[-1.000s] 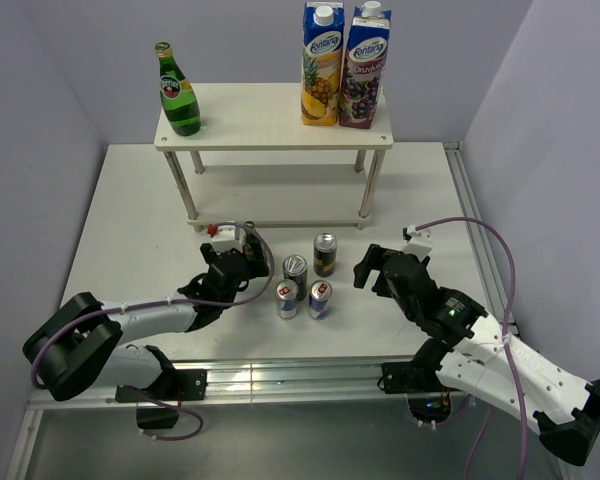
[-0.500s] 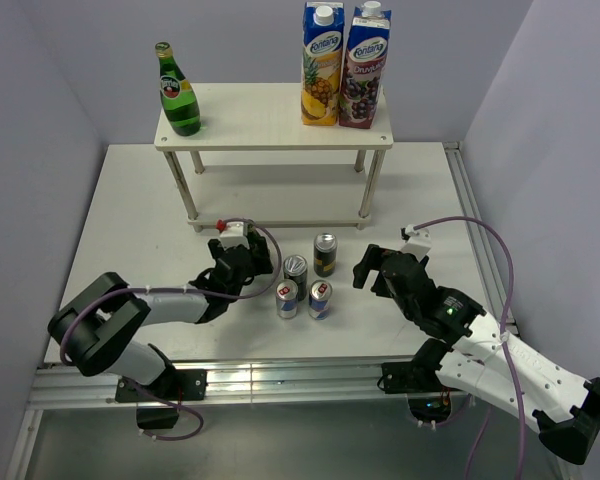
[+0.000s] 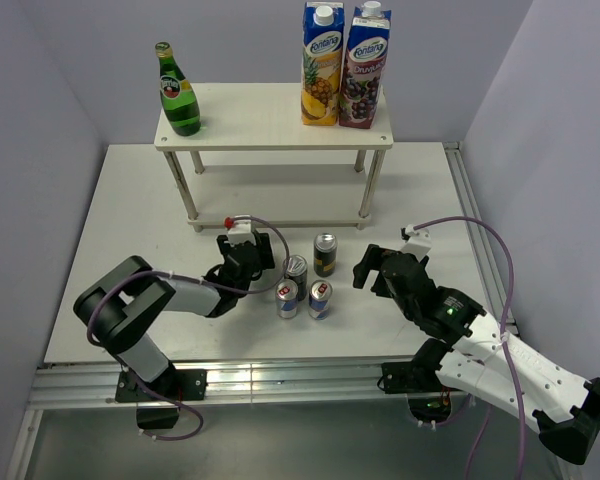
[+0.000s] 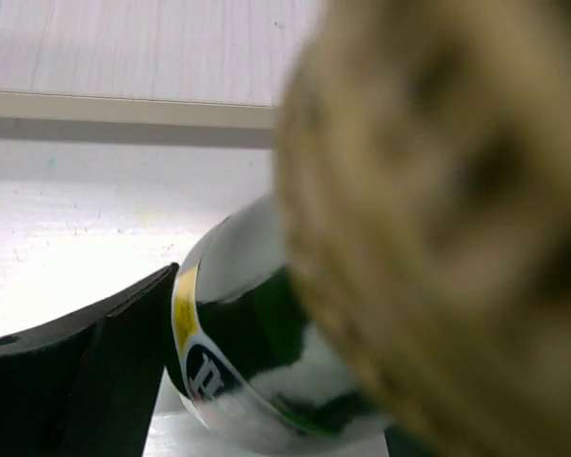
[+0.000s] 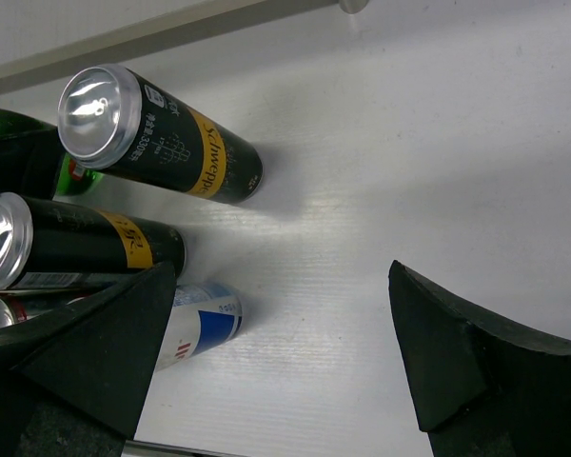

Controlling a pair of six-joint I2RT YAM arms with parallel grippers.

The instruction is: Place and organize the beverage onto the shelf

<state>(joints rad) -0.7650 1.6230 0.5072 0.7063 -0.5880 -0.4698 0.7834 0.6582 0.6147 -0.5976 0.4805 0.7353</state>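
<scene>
Left end effector (image 3: 247, 252) sits low over a green bottle (image 4: 257, 371) on the worktop (image 3: 130, 220), just near of the shelf (image 3: 280, 120). One finger (image 4: 76, 381) touches the glass and the blurred gold cap (image 4: 438, 219) hides the other, so clamped or not: cannot tell. Right end effector (image 5: 281, 286) is wide apart and empty, right of the cans (image 3: 305, 280). The other bottle (image 3: 178, 95) stands far left on the top board. Best: grip the body firmly, lift straight up clear of the near dark can, set it beside that bottle.

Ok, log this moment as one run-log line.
left gripper: at table bottle, grip unclear | right gripper: open, empty, beside four cans | shelved bottle: on shelf top, left end
</scene>
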